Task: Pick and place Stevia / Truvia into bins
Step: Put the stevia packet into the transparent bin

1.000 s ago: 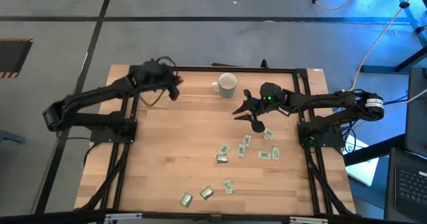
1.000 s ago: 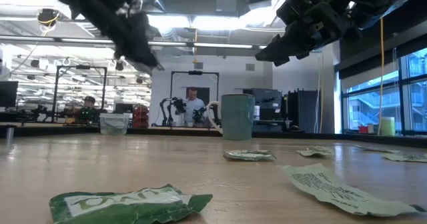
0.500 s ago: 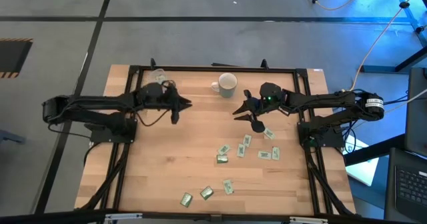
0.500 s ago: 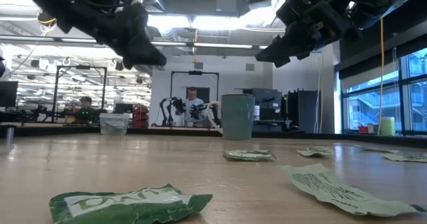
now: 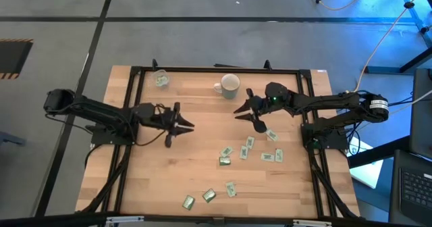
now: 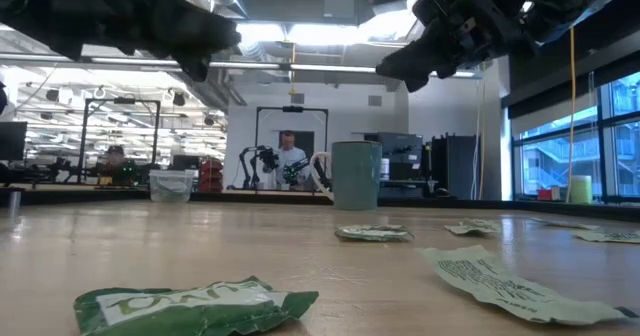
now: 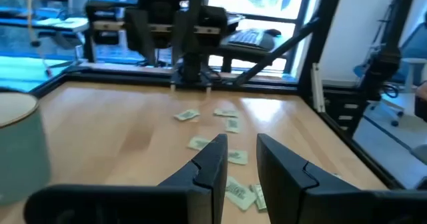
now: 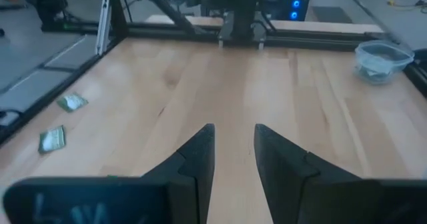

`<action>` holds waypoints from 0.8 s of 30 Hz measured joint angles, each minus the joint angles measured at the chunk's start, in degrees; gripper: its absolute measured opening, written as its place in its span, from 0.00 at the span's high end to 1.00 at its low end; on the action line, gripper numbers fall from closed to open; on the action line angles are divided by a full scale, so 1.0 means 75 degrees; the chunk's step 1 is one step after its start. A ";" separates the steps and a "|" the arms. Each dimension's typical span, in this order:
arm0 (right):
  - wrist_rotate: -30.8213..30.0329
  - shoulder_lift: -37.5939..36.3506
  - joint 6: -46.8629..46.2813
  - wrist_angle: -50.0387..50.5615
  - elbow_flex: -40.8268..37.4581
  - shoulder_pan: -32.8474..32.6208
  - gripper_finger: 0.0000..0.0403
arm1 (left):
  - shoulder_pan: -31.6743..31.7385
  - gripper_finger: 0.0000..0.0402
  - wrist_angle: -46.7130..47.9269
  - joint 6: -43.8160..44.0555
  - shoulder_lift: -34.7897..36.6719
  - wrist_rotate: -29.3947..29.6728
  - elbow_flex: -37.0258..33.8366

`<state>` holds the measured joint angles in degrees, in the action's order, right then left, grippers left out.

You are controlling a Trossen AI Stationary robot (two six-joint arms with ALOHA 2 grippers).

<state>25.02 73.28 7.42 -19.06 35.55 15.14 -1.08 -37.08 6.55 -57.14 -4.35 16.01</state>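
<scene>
Left gripper [image 5: 181,126] hangs over the bare wood in the left half of the tabletop [image 5: 169,180], its fingers parted by a narrow gap and holding nothing. The sachets [image 5: 225,153] lie scattered from the middle toward the right edge, with a few more near the front edge. My read: it has drawn back from the clear cup, and the right gripper is next to go in for a pick. To do this well, it should settle on one sachet lying clear of its neighbours, come straight down with a finger on either side, and press close to the wood, because these flat paper packets give little to pinch.

The left arm reaches high and long from the left edge, wrist level, fingers pointing toward the right edge. In its wrist view the sachets sit ahead, just past the fingertips [image 7: 217,159].

Right gripper [image 5: 248,112] hovers near the mug [image 5: 229,86] in the back middle, fingers spread and empty, with sachets just beside it toward the right edge. The clear cup [image 5: 160,79] stands at the back left corner, something green already inside.
</scene>
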 joint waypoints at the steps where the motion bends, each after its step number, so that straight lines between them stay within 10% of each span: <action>1: 0.0006 0.0000 -0.0171 -0.0069 0.0000 0.0000 0.73 | -0.0056 0.82 -0.0077 -0.0037 -0.0003 0.0014 0.0000; 24: -0.2416 0.2581 -0.0400 0.3863 0.2235 -0.2670 0.74 | -0.0158 0.81 -0.0179 -0.0234 -0.0003 0.0033 -0.0003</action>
<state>6.90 92.63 4.42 9.91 52.31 -4.89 -2.26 -38.42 4.80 -57.17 -4.10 15.99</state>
